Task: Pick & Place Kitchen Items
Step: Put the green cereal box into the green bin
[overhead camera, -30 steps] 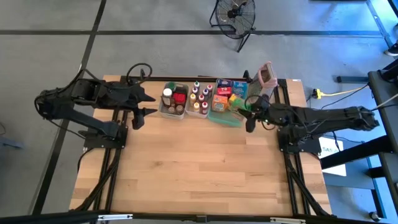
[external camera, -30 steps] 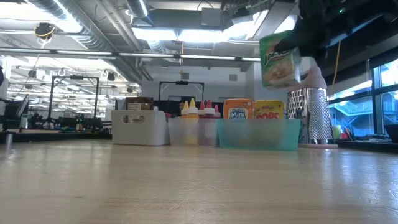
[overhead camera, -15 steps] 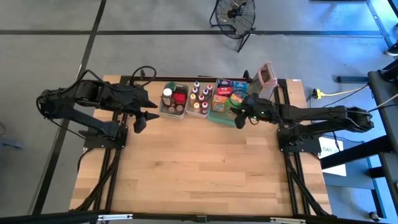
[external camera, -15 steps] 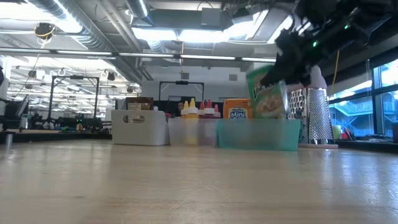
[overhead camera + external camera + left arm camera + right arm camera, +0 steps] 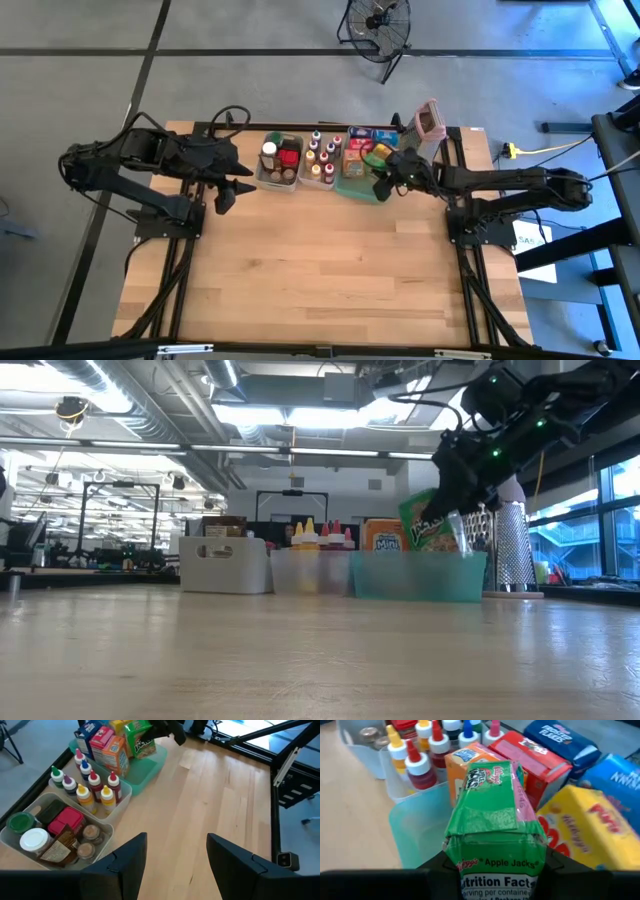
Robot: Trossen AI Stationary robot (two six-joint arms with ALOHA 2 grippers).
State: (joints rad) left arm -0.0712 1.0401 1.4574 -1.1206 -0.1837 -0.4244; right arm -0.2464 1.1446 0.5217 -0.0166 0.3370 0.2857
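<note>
My right gripper (image 5: 386, 178) (image 5: 452, 500) is over the near right corner of the green tray (image 5: 357, 191), shut on a green Apple Jacks box (image 5: 492, 815) (image 5: 428, 525). In the tray stand orange (image 5: 465, 760), red (image 5: 535, 760), blue (image 5: 560, 740) and yellow (image 5: 575, 820) boxes. Left of it, one clear tub holds spice bottles (image 5: 322, 158) and another holds jars (image 5: 279, 160). My left gripper (image 5: 236, 176) (image 5: 175, 862) hovers open above the table, left of the jar tub (image 5: 50, 827). My right gripper pinches the green box between its two fingers at the end printed with nutrition facts (image 5: 495, 882), one finger (image 5: 432, 867) on each broad face. It comes from the table's right, slanting down. The box is tilted, its far end down inside the tray, behind the tray's wall (image 5: 420, 575).
A metal box grater with a pink top (image 5: 429, 122) (image 5: 505, 545) stands at the far edge, right of the tray. The near half of the wooden table (image 5: 320, 270) is bare. A fan (image 5: 378, 25) stands on the floor beyond the table.
My right gripper has carried the green box down and toward the table's left, from well above the tray until the box's lower end sits behind the tray's wall. The gripper has stayed shut on it.
</note>
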